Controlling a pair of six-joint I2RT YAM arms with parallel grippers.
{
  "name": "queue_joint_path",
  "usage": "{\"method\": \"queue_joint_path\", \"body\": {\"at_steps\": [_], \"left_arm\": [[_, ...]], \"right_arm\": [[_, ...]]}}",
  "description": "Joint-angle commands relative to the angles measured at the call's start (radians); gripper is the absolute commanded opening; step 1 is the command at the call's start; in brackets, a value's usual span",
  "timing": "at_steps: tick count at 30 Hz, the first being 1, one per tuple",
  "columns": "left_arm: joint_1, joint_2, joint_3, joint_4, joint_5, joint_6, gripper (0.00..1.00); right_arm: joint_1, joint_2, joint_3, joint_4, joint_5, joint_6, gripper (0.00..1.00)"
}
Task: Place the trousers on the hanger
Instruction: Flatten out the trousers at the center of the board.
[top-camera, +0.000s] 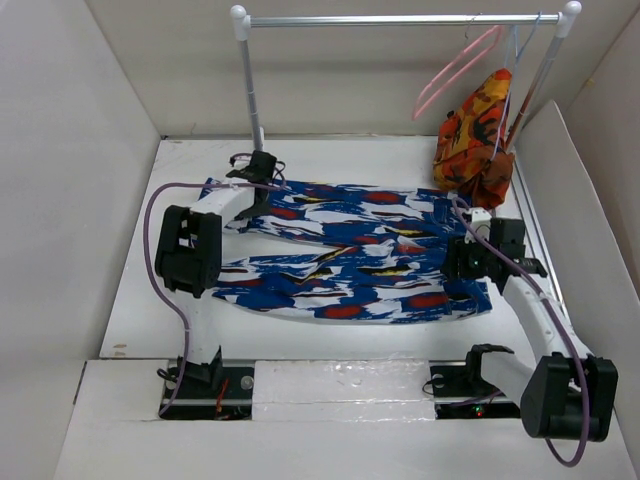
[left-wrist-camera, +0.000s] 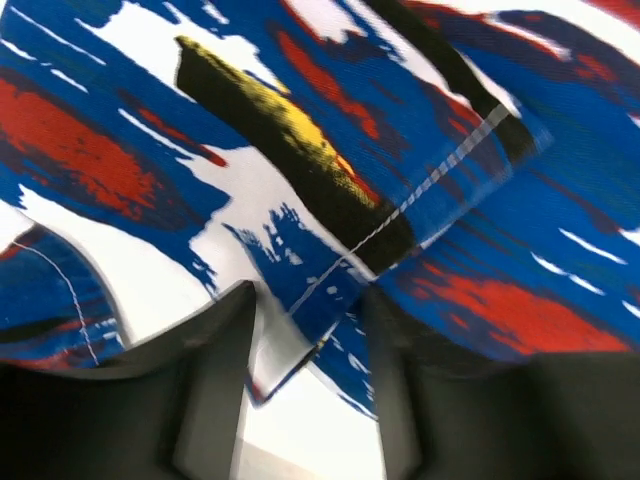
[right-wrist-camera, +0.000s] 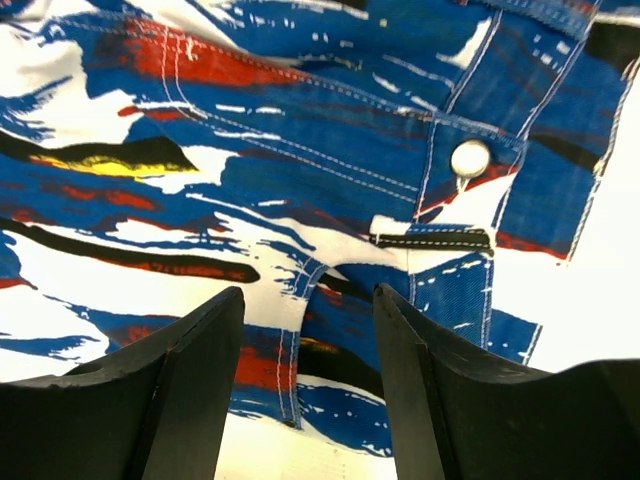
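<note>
The blue trousers (top-camera: 370, 250) with white, red and yellow splotches lie flat on the white table, waist to the right and legs to the left. The pink hanger (top-camera: 452, 68) hangs by its hook on the rail at the back right. My left gripper (top-camera: 256, 200) is at the far leg's end; in the left wrist view it (left-wrist-camera: 305, 340) is open with a corner of the trousers' hem (left-wrist-camera: 320, 300) between its fingers. My right gripper (top-camera: 458, 262) is at the waist. In the right wrist view it (right-wrist-camera: 308, 320) is open just above the waistband, near the white button (right-wrist-camera: 470, 158).
A metal clothes rail (top-camera: 400, 19) spans the back on two posts. An orange-red patterned garment (top-camera: 478, 135) hangs at its right end on a pale hanger, next to the pink one. White walls enclose the table on the left, back and right.
</note>
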Motion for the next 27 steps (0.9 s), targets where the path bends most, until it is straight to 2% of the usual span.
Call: {"method": "queue_joint_path", "body": {"at_steps": [1, 3, 8, 10, 14, 19, 22, 23, 27], "left_arm": [[0.017, -0.036, -0.051, 0.026, -0.01, 0.019, 0.38], [0.017, -0.035, -0.048, 0.028, -0.013, 0.014, 0.3], [0.017, -0.002, -0.021, 0.02, -0.003, 0.025, 0.18], [0.028, 0.004, 0.001, 0.002, -0.015, 0.016, 0.0], [0.072, -0.057, 0.024, 0.0, -0.016, 0.01, 0.0], [0.181, -0.154, 0.038, -0.01, -0.065, -0.013, 0.0], [0.333, -0.179, 0.053, -0.016, -0.059, -0.065, 0.0], [0.415, -0.171, 0.065, -0.012, -0.05, -0.088, 0.0], [0.558, -0.084, 0.157, 0.002, 0.069, -0.161, 0.0]], "right_arm": [[-0.003, 0.011, -0.017, 0.031, -0.022, -0.008, 0.6], [-0.003, 0.031, -0.017, 0.034, 0.009, 0.006, 0.61], [-0.113, 0.022, -0.047, 0.037, 0.054, 0.036, 0.63], [-0.151, 0.011, -0.054, 0.034, 0.063, 0.045, 0.65], [-0.194, 0.021, -0.07, 0.068, 0.1, 0.064, 0.68], [-0.225, 0.154, -0.071, 0.127, 0.04, 0.079, 0.73], [-0.269, 0.182, -0.077, 0.138, 0.022, 0.104, 0.74], [-0.28, 0.177, -0.083, 0.138, 0.021, 0.113, 0.74], [-0.311, 0.182, -0.102, 0.137, 0.047, 0.127, 0.74]]}}
